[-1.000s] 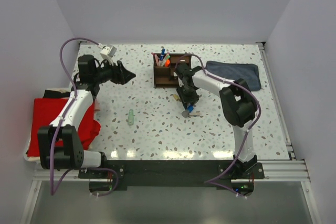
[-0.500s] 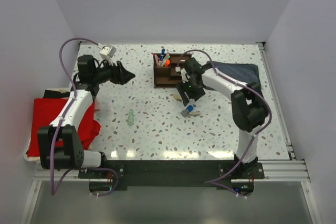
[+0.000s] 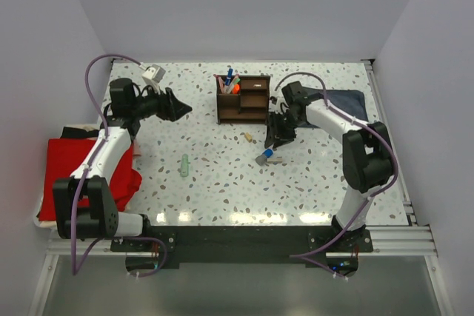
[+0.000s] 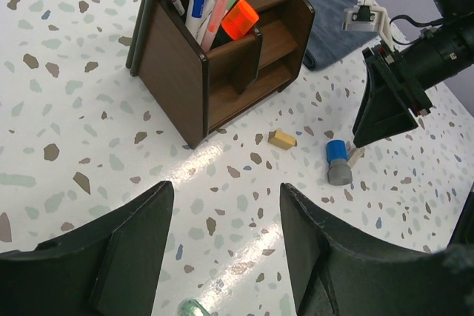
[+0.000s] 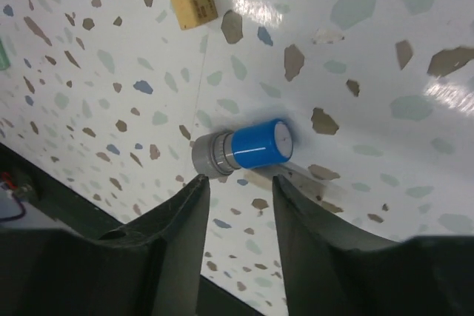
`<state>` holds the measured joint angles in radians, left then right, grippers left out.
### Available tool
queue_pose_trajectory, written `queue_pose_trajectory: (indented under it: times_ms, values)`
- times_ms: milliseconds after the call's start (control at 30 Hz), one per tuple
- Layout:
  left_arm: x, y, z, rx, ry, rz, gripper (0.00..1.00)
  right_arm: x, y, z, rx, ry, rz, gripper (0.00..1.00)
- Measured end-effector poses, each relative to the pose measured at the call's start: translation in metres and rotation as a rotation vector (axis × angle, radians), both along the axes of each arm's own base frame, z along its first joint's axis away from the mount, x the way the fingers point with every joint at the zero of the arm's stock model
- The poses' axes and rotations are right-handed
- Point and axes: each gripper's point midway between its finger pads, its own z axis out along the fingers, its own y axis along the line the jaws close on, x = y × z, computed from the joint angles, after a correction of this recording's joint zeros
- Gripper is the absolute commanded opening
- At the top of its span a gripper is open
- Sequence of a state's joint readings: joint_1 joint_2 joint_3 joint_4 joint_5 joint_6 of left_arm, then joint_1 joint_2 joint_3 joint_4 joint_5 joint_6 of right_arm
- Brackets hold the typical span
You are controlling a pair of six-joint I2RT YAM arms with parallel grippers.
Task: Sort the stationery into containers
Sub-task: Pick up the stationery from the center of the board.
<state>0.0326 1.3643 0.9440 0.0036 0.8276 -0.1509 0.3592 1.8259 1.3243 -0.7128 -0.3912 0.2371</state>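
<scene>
**Sorting cell, overhead and wrist views.** The table (image 3: 222, 183) is a glossy white terrazzo-patterned slab flecked with brown, grey and pale blue chips. Bright patches of glare lie along its near edge. Plain pale walls (image 3: 244, 5) enclose it at the back and on both sides. A metal rail (image 3: 389, 138) runs down its right edge.

**Container.** The dark brown wooden desk organizer (image 3: 243, 99) stands upright at the far middle of the table. Its tall left compartment holds several upright pens (image 3: 228, 81) and an orange highlighter (image 4: 238, 18).

**Cloths.** A folded blue-grey cloth (image 3: 344, 101) lies flat to the right of the organizer. A red cloth (image 3: 63, 175) drapes over the table's left edge.

**Loose stationery on the bare surface.**
- A tan bit (image 3: 249, 137) lies just in front of the organizer.
- A blue cylinder (image 3: 266, 157) with a grey end lies on its side, a little nearer the arm bases.
- A pale green tube (image 3: 184, 164) lies well apart to the left.

**Hands.** The right hand (image 3: 280, 138) hangs low between the organizer and the blue cylinder. Its fingers (image 5: 170, 234) are part-way apart with nothing between them, and their tips are just short of the cylinder. The left hand (image 3: 178, 106) is raised over the far left of the table and points toward the organizer. Its fingers (image 4: 111, 257) are spread wide and grip nothing.
</scene>
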Motion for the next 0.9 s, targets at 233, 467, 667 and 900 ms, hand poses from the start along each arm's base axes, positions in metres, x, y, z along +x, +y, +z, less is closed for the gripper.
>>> queue_pose_trajectory:
  times_ms: [233,467,667,900]
  values:
    - [-0.005,0.0,-0.002,0.011,0.004,-0.006,0.64,-0.022,-0.002,-0.015,0.017,0.177,-0.21,0.49]
    - [-0.01,0.0,0.003,0.022,-0.013,-0.011,0.64,-0.011,0.004,-0.013,0.051,0.182,-0.299,0.49]
    - [-0.01,0.001,0.002,0.024,-0.013,-0.012,0.64,-0.008,0.004,-0.03,0.032,0.223,-0.344,0.47]
    - [-0.01,0.001,0.002,0.024,-0.014,-0.012,0.64,-0.009,0.0,-0.041,-0.006,0.244,-0.389,0.48]
